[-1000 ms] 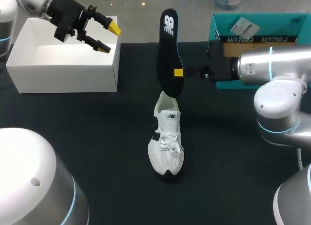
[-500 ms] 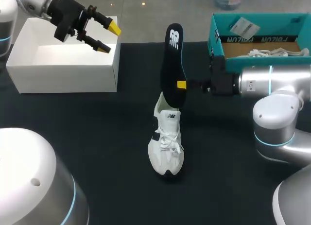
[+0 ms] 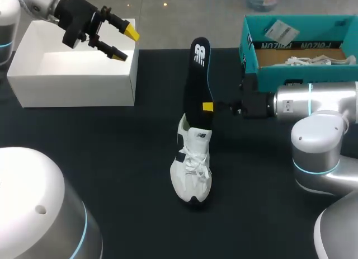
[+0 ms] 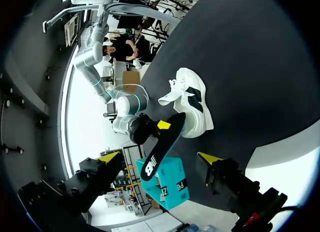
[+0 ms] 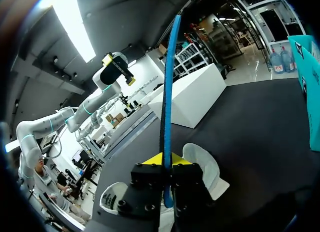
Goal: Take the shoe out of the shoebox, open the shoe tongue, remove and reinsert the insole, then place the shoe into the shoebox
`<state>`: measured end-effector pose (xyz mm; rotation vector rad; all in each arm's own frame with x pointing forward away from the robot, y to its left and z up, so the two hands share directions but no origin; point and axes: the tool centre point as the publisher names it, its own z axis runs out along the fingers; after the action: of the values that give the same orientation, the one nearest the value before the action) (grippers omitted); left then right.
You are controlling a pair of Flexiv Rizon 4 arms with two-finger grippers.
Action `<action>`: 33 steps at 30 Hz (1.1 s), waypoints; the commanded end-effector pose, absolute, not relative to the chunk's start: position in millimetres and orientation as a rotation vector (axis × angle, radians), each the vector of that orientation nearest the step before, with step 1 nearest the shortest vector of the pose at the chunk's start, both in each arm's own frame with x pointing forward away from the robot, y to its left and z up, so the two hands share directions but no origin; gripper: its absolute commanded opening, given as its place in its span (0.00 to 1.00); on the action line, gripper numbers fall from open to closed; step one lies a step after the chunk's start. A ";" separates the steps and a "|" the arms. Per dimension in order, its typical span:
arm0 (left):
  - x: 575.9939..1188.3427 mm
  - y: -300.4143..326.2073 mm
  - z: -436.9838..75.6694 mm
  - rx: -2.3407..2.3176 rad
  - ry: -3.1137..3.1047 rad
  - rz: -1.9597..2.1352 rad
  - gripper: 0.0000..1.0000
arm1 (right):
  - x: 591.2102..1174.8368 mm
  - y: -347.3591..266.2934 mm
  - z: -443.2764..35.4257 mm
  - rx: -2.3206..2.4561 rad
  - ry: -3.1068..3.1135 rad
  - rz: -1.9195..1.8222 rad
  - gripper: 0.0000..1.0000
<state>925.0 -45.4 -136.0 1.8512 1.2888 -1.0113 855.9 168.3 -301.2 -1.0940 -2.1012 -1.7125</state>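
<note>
A white shoe point(image 3: 191, 169) with black side marks stands on the dark table, toe toward the near edge; the left wrist view shows it point(image 4: 192, 104) too. My right gripper point(image 3: 207, 107) is shut on the black insole point(image 3: 198, 83), which stands nearly upright with its lower end at the shoe's heel opening. In the right wrist view the insole point(image 5: 167, 106) shows edge-on, blue-rimmed, clamped between the yellow tips point(image 5: 163, 159), the shoe point(image 5: 202, 164) just beyond. My left gripper point(image 3: 122, 43) hangs open over the white box point(image 3: 72, 80) at the back left, holding nothing. The teal shoebox point(image 3: 296, 46) sits back right.
A second white shoe and a paper slip point(image 3: 277, 29) lie inside the teal shoebox. My right arm's body point(image 3: 319, 141) fills the table's right side. Dark tabletop point(image 3: 112, 158) stretches left of the shoe.
My right gripper has lowered the insole toward me, bringing its lower end down to the shoe's heel opening. The left arm has stayed still.
</note>
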 end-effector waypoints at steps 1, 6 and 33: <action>924.9 -45.3 -135.6 1.854 1.290 -1.009 1.00 | 856.1 171.7 -298.9 -1.087 -2.115 -1.712 0.00; 924.9 -45.3 -135.6 1.854 1.290 -1.009 1.00 | 865.1 170.9 -285.6 -1.057 -2.155 -1.709 0.00; 924.9 -45.3 -135.6 1.854 1.290 -1.009 1.00 | 847.9 167.7 -293.8 -1.081 -2.162 -1.624 0.00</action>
<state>925.0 -45.4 -136.0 1.8513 1.2888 -1.0113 853.4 163.9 -291.1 -1.0674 -2.1618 -1.6145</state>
